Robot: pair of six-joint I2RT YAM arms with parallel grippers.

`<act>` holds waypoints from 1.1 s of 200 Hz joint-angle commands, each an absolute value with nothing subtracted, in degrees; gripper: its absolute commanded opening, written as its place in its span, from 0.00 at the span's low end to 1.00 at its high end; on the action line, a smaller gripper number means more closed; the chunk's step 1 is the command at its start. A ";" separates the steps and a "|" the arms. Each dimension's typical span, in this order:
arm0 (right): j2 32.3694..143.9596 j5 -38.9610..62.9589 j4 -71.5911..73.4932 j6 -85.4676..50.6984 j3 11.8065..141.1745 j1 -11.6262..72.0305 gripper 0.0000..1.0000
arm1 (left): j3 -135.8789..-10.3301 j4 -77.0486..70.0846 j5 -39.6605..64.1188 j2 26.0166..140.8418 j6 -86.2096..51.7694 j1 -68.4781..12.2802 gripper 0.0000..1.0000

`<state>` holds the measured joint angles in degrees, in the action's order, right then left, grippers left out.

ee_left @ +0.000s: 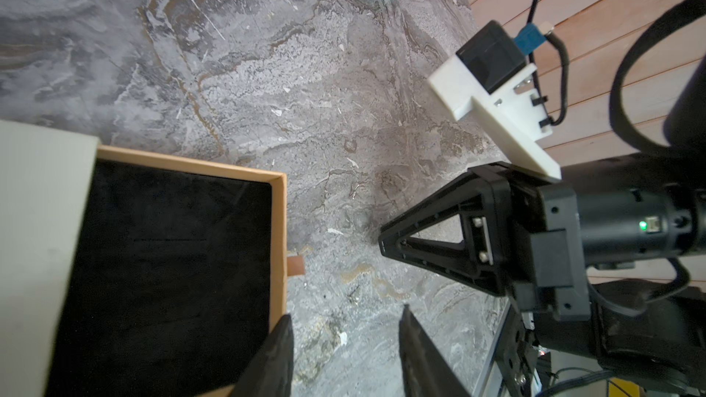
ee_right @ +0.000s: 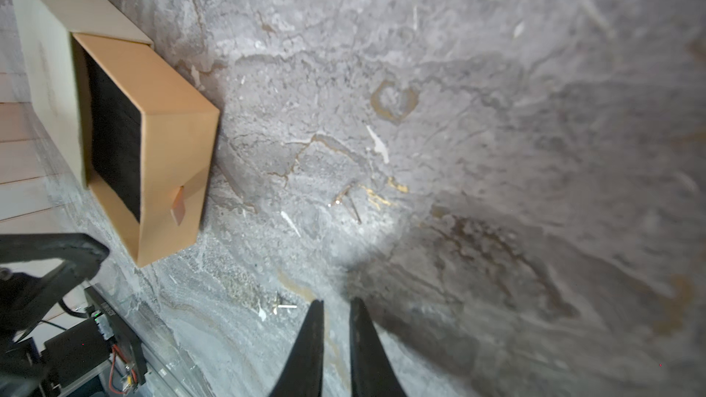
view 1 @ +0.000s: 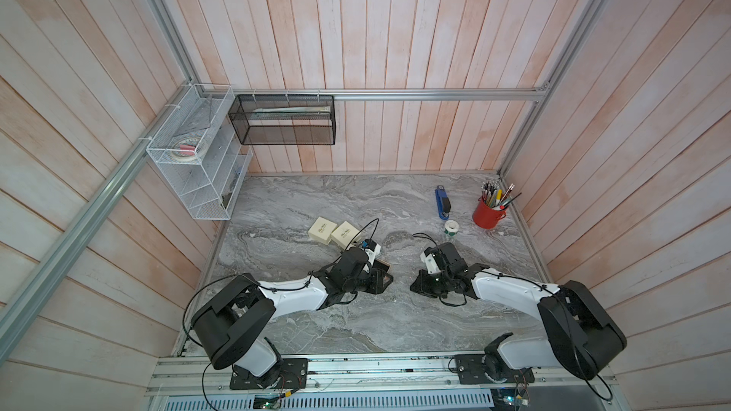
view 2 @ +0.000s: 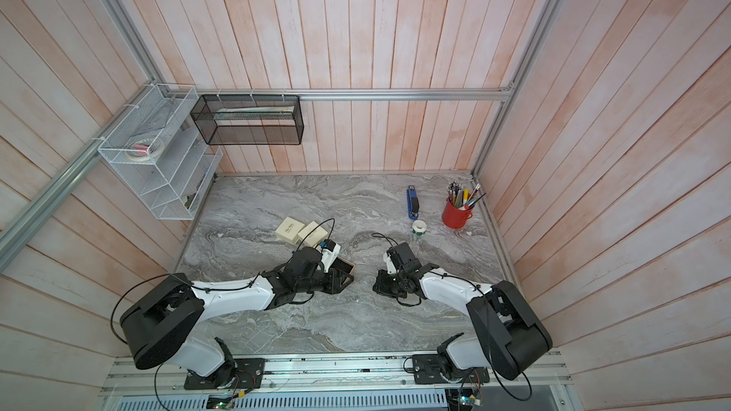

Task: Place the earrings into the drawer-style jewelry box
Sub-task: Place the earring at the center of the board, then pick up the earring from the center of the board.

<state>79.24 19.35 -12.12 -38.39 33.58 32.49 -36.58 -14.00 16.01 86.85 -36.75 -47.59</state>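
Right wrist view: hovering, right claw (ee_right: 338, 301) barely parted, grasping nothing, with earrings (ee_right: 345, 200) lying near pulled-out drawer (ee_right: 172, 147). Left wrist view: hovering beside drawer, left claw (ee_left: 347, 311) released.

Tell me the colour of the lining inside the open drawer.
Black lining, set inside tan cardboard walls; it shows best in the left wrist view.

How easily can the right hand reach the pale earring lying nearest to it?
Probably yes: the pale earring lies on the bare marble tabletop just beside the right hand, with nothing between them. The hand, slightly open, would only need shifting sideways.
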 commanded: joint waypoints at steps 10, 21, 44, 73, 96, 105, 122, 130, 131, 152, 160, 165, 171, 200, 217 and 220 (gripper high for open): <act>80.37 13.32 -20.62 -34.17 40.04 36.96 0.19 | -30.69 -19.32 16.33 81.90 -41.17 -47.90 0.49; 81.86 12.88 -21.79 -33.46 41.60 38.52 0.20 | -28.57 -21.11 16.25 80.91 -42.70 -47.88 0.51; 84.80 12.41 -23.21 -32.62 43.78 40.83 0.21 | -26.46 -23.61 16.05 80.76 -44.44 -48.01 0.54; 87.23 11.04 -25.80 -31.47 45.97 42.51 0.22 | -25.84 -25.95 15.94 81.51 -45.34 -48.60 0.57; 88.04 11.36 -26.42 -30.90 46.97 43.06 0.22 | -25.55 -27.28 16.13 82.61 -45.64 -48.94 0.57; 88.44 11.87 -26.36 -30.69 47.14 43.12 0.22 | -25.49 -27.57 16.25 82.96 -45.75 -49.03 0.57; 89.07 12.47 -26.32 -30.34 47.70 43.62 0.22 | -25.49 -27.87 16.32 83.49 -45.79 -49.21 0.57; 89.34 12.77 -26.26 -30.15 47.89 43.84 0.22 | -25.57 -27.86 16.35 83.65 -45.79 -49.22 0.57; 89.36 12.76 -26.27 -30.15 47.89 43.85 0.22 | -25.58 -27.86 16.30 83.62 -45.79 -49.22 0.57; 89.99 12.78 -26.24 -30.15 48.07 44.20 0.21 | -25.90 -27.88 16.59 84.14 -45.55 -49.21 0.57; 90.21 12.65 -26.28 -30.06 48.16 44.21 0.21 | -26.09 -27.71 16.58 84.34 -45.45 -49.20 0.57; 90.26 12.64 -26.27 -30.06 48.25 44.22 0.21 | -26.18 -27.69 16.69 84.42 -45.35 -49.22 0.57; 90.42 12.53 -26.36 -30.09 48.22 44.26 0.21 | -26.27 -27.46 16.65 84.43 -45.27 -49.21 0.57; 91.12 12.55 -26.37 -30.08 48.34 44.29 0.16 | -26.97 -26.49 16.38 84.59 -44.65 -49.17 0.57; 91.27 12.63 -26.28 -30.23 48.31 44.38 0.14 | -27.22 -26.22 16.44 84.72 -44.34 -49.21 0.57; 91.31 12.64 -26.22 -30.23 48.21 44.43 0.13 | -27.24 -26.16 16.44 84.70 -44.34 -49.15 0.57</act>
